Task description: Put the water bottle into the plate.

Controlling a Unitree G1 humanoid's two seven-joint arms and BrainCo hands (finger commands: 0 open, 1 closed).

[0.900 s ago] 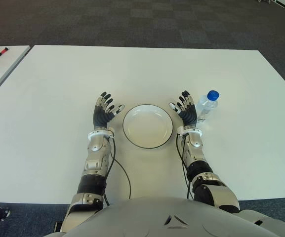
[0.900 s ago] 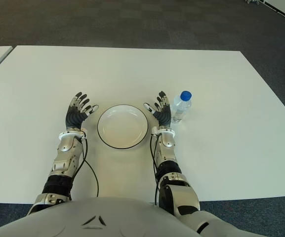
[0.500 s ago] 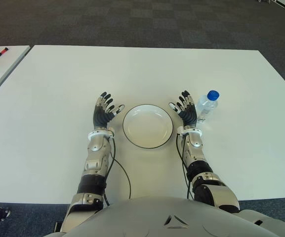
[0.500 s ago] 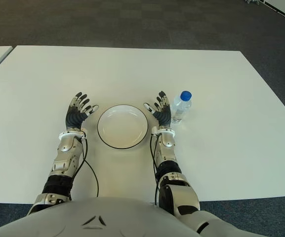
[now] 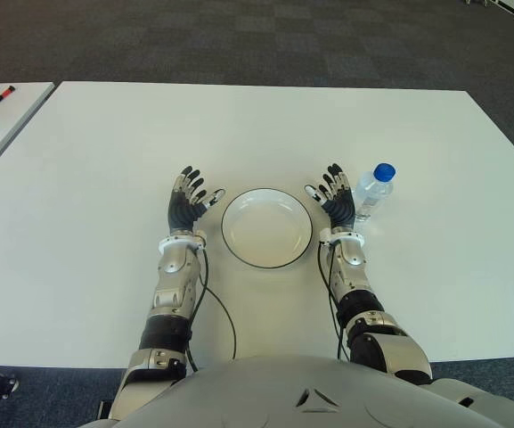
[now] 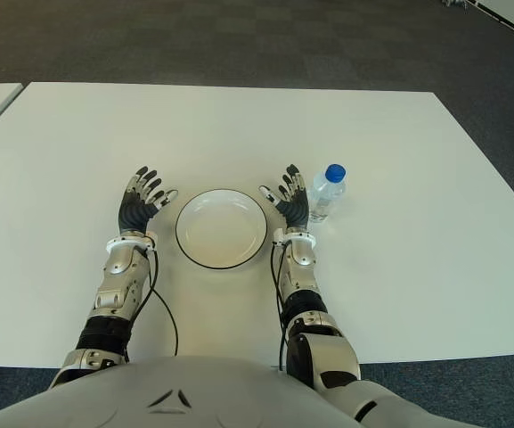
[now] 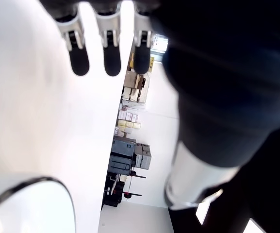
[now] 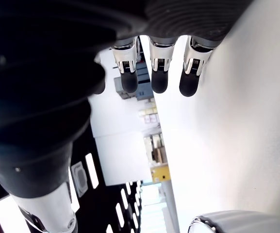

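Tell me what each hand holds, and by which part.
Nothing. The left hand and right hand are open beside the black-rimmed white plate; the blue-capped clear water bottle stands ungrasped.

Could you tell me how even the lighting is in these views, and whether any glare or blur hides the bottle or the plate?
Eye views: even light, soft shadows, the water bottle and the plate both sharp, the plate between the open left hand and right hand. Wrist views: the table washes out to white, and the near, dark palms are blurred.
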